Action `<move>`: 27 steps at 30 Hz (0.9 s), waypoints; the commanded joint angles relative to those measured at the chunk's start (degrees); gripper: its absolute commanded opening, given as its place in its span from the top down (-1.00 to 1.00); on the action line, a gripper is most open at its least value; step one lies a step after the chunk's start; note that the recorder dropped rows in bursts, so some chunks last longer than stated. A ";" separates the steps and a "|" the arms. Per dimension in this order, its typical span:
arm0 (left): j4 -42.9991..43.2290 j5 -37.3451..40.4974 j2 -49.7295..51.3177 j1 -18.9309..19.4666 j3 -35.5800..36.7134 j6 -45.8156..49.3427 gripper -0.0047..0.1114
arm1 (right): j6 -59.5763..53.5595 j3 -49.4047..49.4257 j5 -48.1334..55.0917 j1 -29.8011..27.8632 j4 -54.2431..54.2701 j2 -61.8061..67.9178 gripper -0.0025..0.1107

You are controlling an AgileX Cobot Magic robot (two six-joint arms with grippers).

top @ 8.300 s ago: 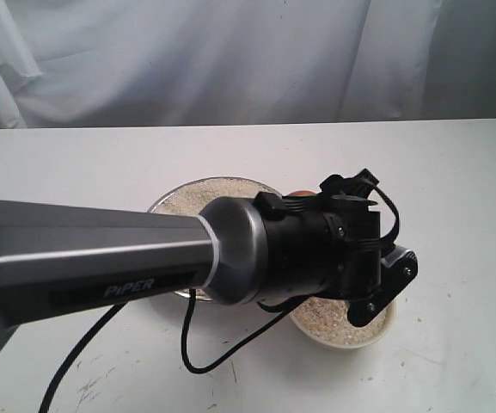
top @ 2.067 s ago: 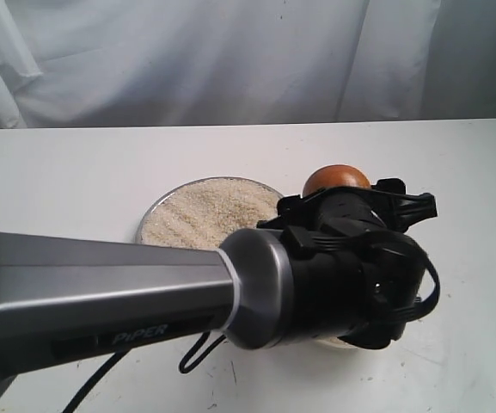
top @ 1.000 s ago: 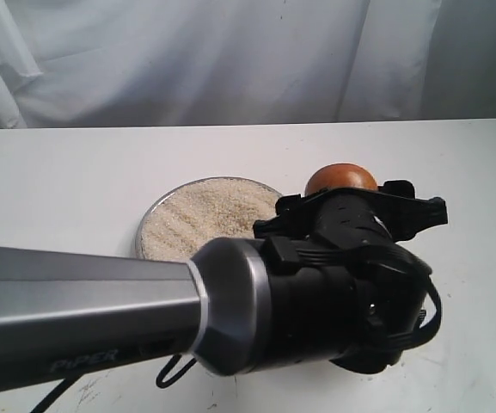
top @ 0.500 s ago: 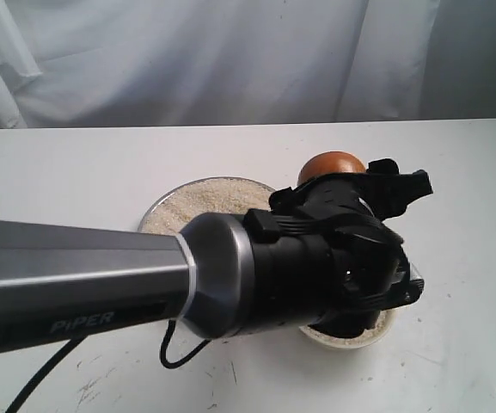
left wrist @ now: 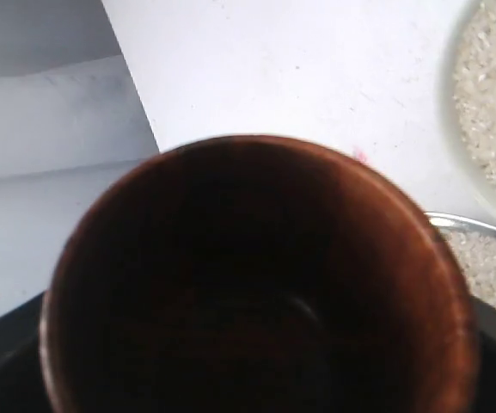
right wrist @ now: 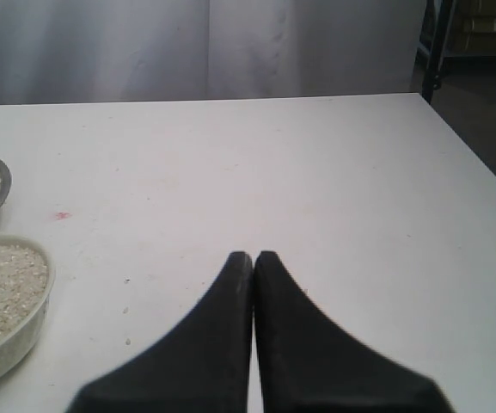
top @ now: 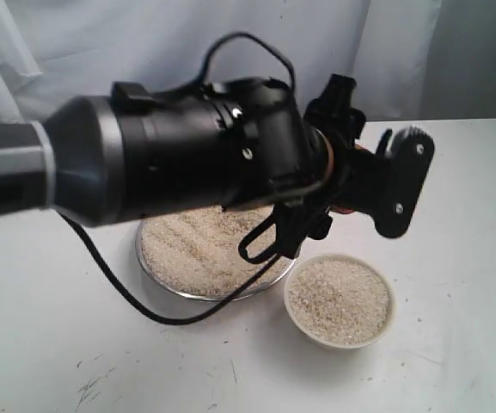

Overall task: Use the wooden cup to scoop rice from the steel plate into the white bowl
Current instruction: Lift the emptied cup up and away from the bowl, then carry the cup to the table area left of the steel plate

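The wooden cup (left wrist: 256, 284) fills the left wrist view mouth-on, dark inside with no grains showing. My left gripper (top: 370, 176) is shut on it, held in the air above the far right side of the steel plate (top: 157, 280). From the exterior view the wrist hides nearly all of the cup. Rice (top: 198, 248) lies heaped on the plate. The white bowl (top: 383, 331), in front of the plate on its right, holds rice (top: 338, 298) close to its rim. My right gripper (right wrist: 254, 255) is shut and empty, held well above bare table to the right of the bowl (right wrist: 24, 331).
A black cable (top: 127, 297) droops from the left arm across the plate's front edge. White cloth (top: 230, 34) hangs behind the table. The table's right edge (right wrist: 471, 146) drops off to a dark floor.
The left arm has risen and swung away from above the bowl, carrying the cup up and back. The bowl with its rice is now uncovered.
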 commanded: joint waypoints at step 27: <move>-46.97 -16.30 -20.84 16.77 17.61 -0.50 0.92 | -0.01 0.20 -0.32 0.04 0.16 0.19 0.96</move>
